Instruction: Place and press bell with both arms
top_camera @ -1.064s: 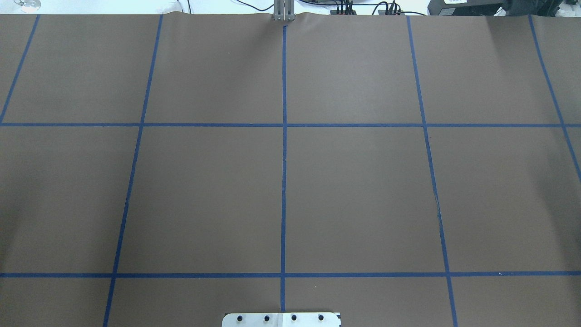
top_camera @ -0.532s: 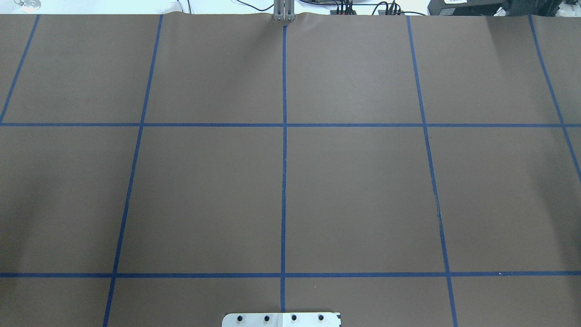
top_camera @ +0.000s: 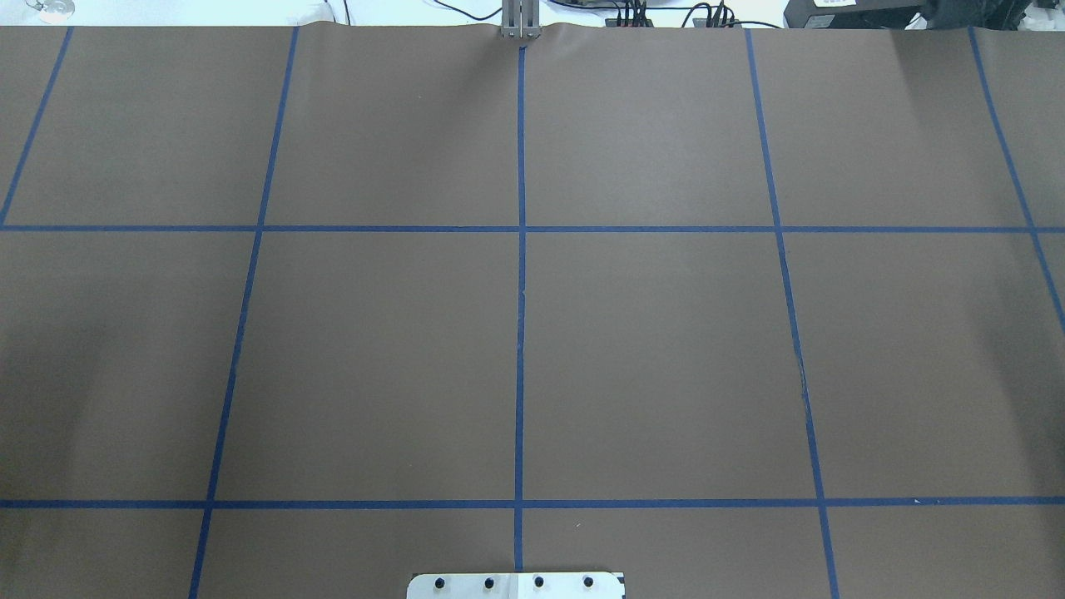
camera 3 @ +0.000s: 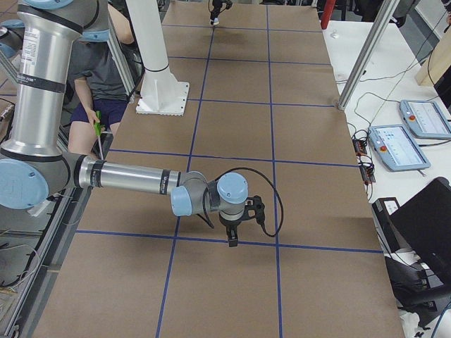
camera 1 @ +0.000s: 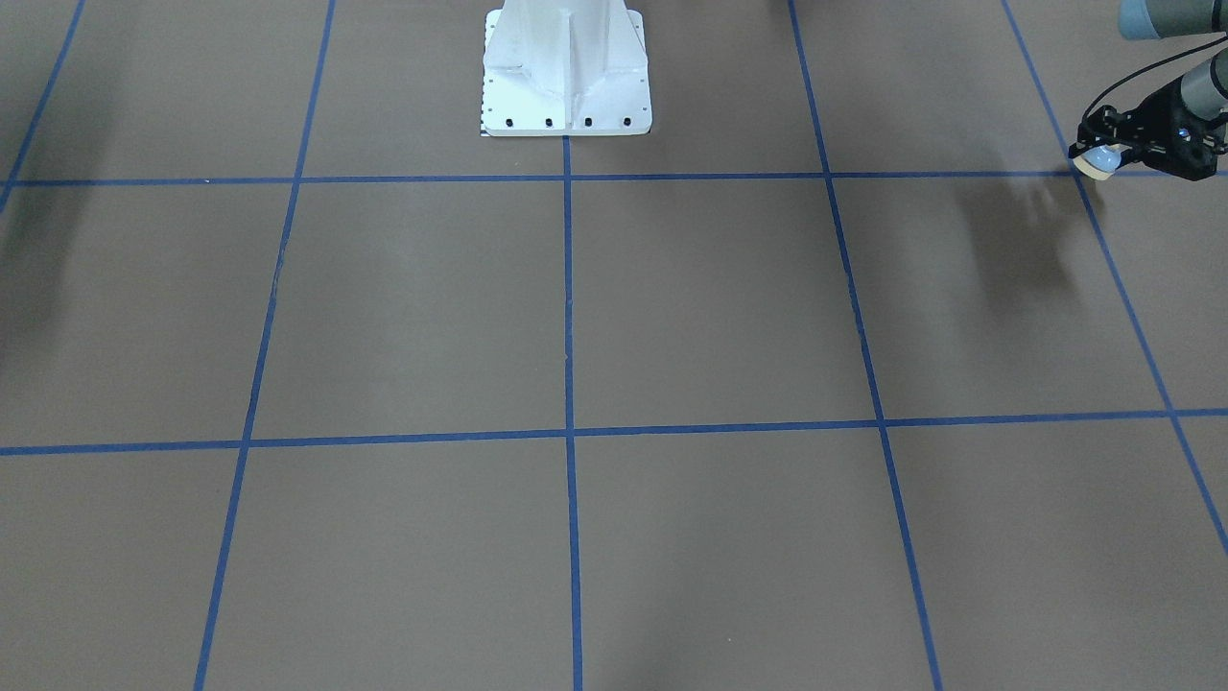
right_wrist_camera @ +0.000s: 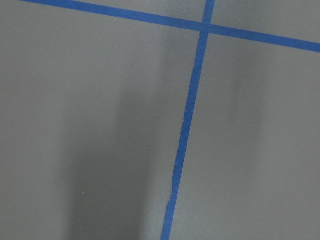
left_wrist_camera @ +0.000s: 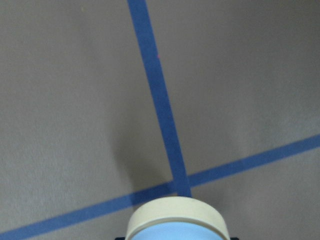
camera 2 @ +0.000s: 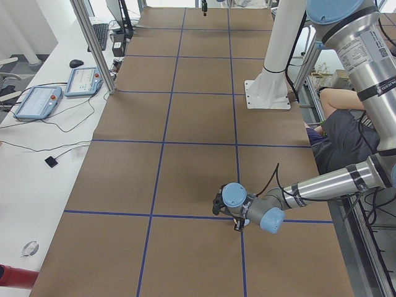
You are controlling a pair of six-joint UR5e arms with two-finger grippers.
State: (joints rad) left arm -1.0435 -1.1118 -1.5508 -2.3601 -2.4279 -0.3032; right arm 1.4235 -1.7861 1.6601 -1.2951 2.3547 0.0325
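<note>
In the front-facing view my left gripper (camera 1: 1100,159) is at the far right edge, shut on the bell (camera 1: 1096,164), a light-blue dome with a cream base ring, held just above a blue tape crossing. The left wrist view shows the bell (left_wrist_camera: 176,224) at the bottom edge, above the same crossing. The exterior right view shows my right gripper (camera 3: 232,238) pointing down near a tape line; I cannot tell whether it is open or shut. The right wrist view shows only brown table and tape. Neither arm is in the overhead view.
The brown table (top_camera: 666,349) carries a blue tape grid. The white pedestal base (camera 1: 566,77) stands at the robot's side. A seated person (camera 3: 106,77) is behind the pedestal. Tablets (camera 2: 37,102) and metal posts (camera 2: 93,43) line the far side.
</note>
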